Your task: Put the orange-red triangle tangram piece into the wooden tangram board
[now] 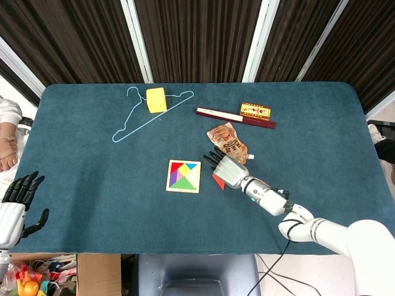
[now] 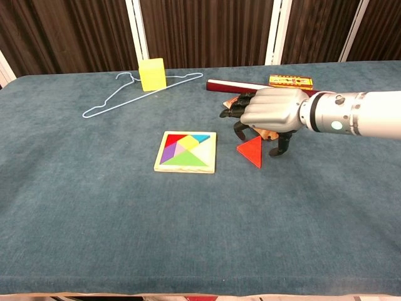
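The orange-red triangle (image 2: 252,152) lies flat on the blue cloth, just right of the wooden tangram board (image 2: 186,152), which holds several coloured pieces. From the head view the triangle (image 1: 217,181) is mostly covered by my right hand (image 1: 227,169). That right hand (image 2: 266,117) hovers directly over the triangle, palm down, fingers spread and curved downward around its upper edge, with nothing held. Whether the fingertips touch the piece is unclear. My left hand (image 1: 15,206) hangs off the table's left edge, fingers apart and empty.
A brown snack pouch (image 1: 228,140) lies just behind my right hand. Further back are a dark red ruler (image 1: 234,118) and a small yellow-red box (image 1: 255,110). A blue wire hanger (image 1: 148,113) and a yellow block (image 1: 156,99) sit at the back left.
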You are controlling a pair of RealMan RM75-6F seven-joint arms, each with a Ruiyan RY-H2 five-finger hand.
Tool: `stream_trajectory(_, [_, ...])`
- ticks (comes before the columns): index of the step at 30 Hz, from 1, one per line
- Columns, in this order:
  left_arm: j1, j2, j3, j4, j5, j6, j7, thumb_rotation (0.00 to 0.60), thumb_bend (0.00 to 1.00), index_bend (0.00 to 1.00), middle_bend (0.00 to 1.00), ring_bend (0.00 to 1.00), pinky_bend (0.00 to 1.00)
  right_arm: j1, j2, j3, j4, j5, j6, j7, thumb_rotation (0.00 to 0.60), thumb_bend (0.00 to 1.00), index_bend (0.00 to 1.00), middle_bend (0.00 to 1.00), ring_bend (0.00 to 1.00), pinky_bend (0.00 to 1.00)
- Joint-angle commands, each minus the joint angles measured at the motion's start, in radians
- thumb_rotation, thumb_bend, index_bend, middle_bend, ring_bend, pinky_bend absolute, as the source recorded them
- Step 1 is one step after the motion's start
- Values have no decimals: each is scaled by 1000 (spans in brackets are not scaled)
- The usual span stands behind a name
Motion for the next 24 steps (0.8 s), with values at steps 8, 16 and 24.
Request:
stream_trajectory(8, [4, 6, 0, 1, 7, 11, -12, 600, 459, 0, 0, 0, 93, 13, -17, -16, 4, 35, 5, -42, 600, 379, 475, 0, 0, 0])
stream_trajectory(16, [8, 8, 1, 2, 3, 15, -16, 600, 458, 0, 0, 0, 91, 19, -31, -18, 8, 79, 4, -71, 600, 379, 499, 0, 0, 0])
stream_trajectory(24, [2, 8, 0, 0, 4, 5, -13, 600, 459, 0, 0, 0, 92, 23, -40, -24, 13, 104, 15, -90, 600, 387, 558, 0, 0, 0])
